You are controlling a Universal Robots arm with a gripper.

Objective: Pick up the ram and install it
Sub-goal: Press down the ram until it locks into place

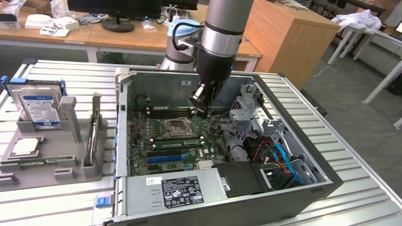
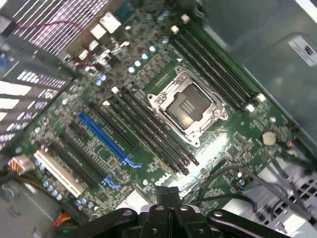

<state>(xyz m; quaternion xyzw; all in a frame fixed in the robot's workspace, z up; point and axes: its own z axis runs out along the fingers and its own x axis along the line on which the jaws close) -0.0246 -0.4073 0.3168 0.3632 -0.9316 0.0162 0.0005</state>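
Currently gripper point(image 1: 202, 109) hangs inside the open PC case point(image 1: 129, 94) above the motherboard point(image 2: 148, 89), fingers pressed together, holding nothing. Green ram point(image 1: 179, 140) lies in a slot just beside the CPU socket point(image 2: 188, 105). Judgement: check it's fully latched, keep vertical.

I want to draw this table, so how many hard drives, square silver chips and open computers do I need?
Hard drive: 1
Square silver chip: 1
Open computer: 1
Total: 3
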